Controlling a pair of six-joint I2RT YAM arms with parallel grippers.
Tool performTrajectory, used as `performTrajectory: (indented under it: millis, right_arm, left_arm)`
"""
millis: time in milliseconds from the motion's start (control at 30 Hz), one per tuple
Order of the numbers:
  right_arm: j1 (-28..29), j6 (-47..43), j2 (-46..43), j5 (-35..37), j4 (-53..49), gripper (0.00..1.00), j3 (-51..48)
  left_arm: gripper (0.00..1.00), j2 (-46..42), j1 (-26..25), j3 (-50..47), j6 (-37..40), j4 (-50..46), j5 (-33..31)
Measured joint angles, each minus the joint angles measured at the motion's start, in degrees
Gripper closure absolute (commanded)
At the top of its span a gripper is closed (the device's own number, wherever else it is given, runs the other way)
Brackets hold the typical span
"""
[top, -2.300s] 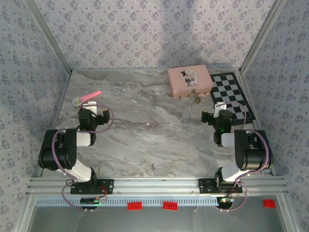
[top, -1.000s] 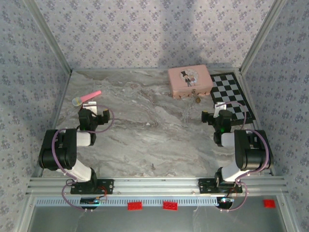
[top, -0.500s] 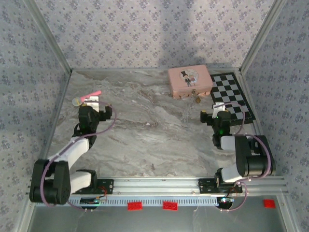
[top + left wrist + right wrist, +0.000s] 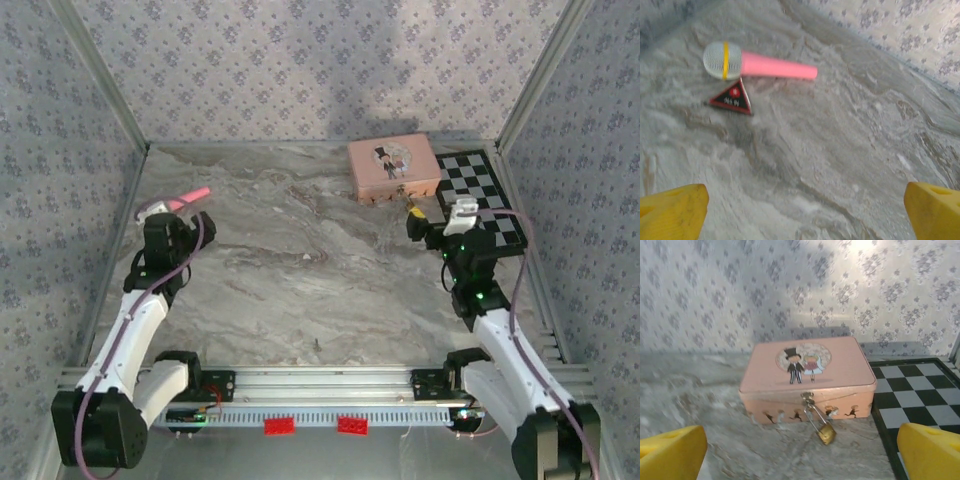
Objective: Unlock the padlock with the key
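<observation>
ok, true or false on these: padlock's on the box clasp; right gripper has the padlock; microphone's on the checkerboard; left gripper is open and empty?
1. The padlock is hooked to the clasp on the front of the pink box. True.
2. The right gripper is shut on the padlock. False: it is open, short of the padlock.
3. The microphone lies on the checkerboard. False: it lies on the table, beside a red triangle tag.
4. The left gripper is open, holding nothing. True.

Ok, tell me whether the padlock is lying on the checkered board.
No, the padlock hangs by its shackle from the front of the pink box, clear of the checkered board beside it.
</observation>
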Motion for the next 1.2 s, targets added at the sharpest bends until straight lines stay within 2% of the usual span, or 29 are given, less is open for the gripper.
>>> performTrajectory:
  millis: [100, 200, 333, 500, 600, 767, 1067, 1200]
  right_arm:
    - [-0.3, 10.5, -4.3, 2.6, -7.7, 0.01, 0.4]
    - [-3.4, 18.8, -6.8, 1.1, -13.5, 0.01, -0.7]
    - [-5.2, 23.5, -6.9, -2.2, -20.5, 0.01, -0.7]
    - [-0.6, 24.9, -2.2, -4.1, -31.5, 0.01, 3.4]
    - [5.0, 26.5, 0.2, -4.2, -35.8, 0.01, 5.4]
    - [20.3, 31.6, 3.8, -1.3, -41.8, 0.02, 7.0]
    - [43.0, 43.1, 16.5, 4.9, -49.4, 0.10, 12.6]
    - [49.5, 46.8, 25.9, 4.9, -52.6, 0.14, 18.1]
  left_arm:
    - [0.00, -1.0, 0.5, -3.2, -1.4, -0.9, 6.5]
    - [0.00, -2.4, -0.6, -6.0, -1.6, -1.6, 11.9]
    - [0.00, -6.7, -7.7, -8.9, -0.8, -2.1, 13.7]
    - [0.00, -10.6, -16.9, -12.3, 0.2, -1.9, 13.6]
    - [0.00, -11.4, -20.1, -14.8, 0.7, -1.9, 13.4]
    - [0.00, -13.4, -22.7, -16.0, 3.0, -1.5, 13.4]
    - [0.00, -20.0, -23.2, -17.4, 6.2, 1.2, 11.1]
    - [0.00, -24.1, -23.2, -18.3, 6.2, 0.6, 9.0]
